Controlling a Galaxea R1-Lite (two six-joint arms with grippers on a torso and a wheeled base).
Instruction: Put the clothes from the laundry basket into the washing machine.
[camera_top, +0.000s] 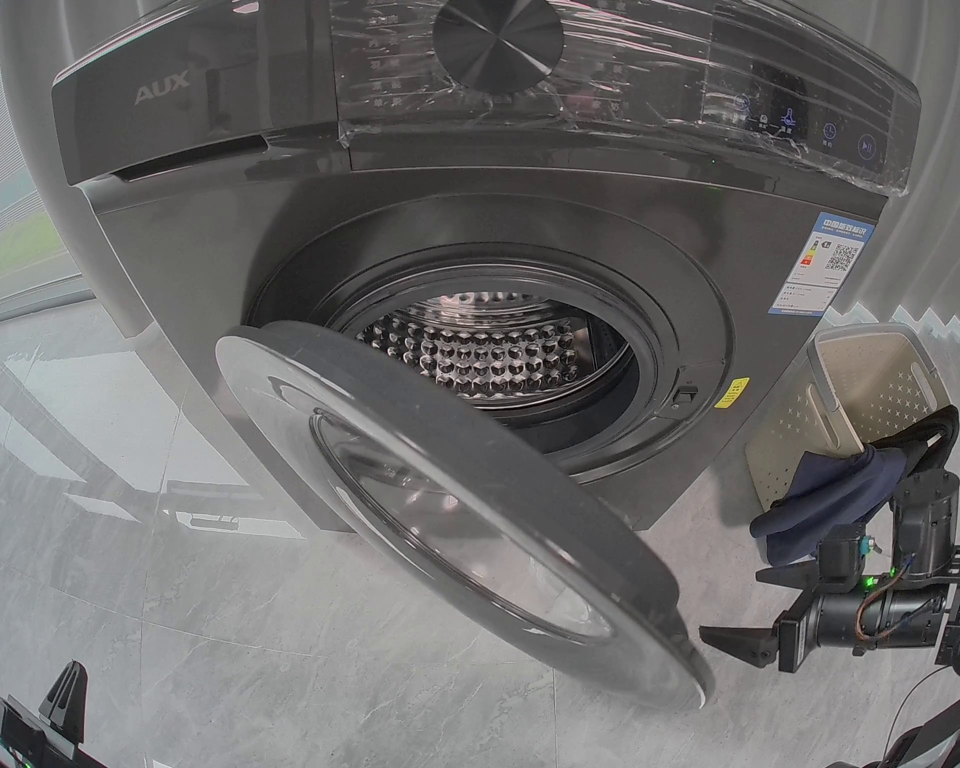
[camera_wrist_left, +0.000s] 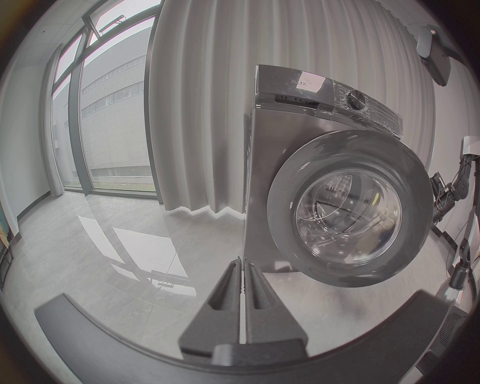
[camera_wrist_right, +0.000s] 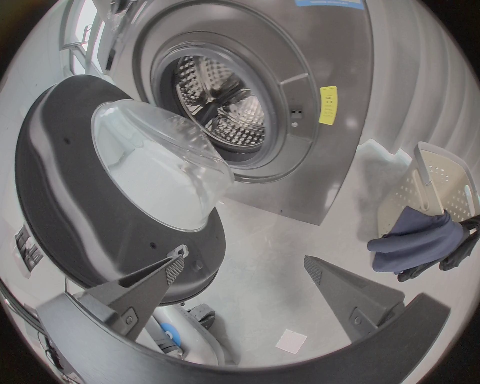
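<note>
Right end effector (camera_wrist_right: 242, 257) spread, left end effector (camera_wrist_left: 243, 262) pressed together; blue garment (camera_top: 828, 492) over laundry basket (camera_top: 882, 385) rim.

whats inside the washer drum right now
Only bare studded metal shows inside the drum; no clothes seen. Its bottom is hidden behind the door seal. The blue garment hangs over the basket.

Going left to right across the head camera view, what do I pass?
From the left: left gripper → open washing machine door → right gripper → laundry basket, with dark clothes draped over its rim.
</note>
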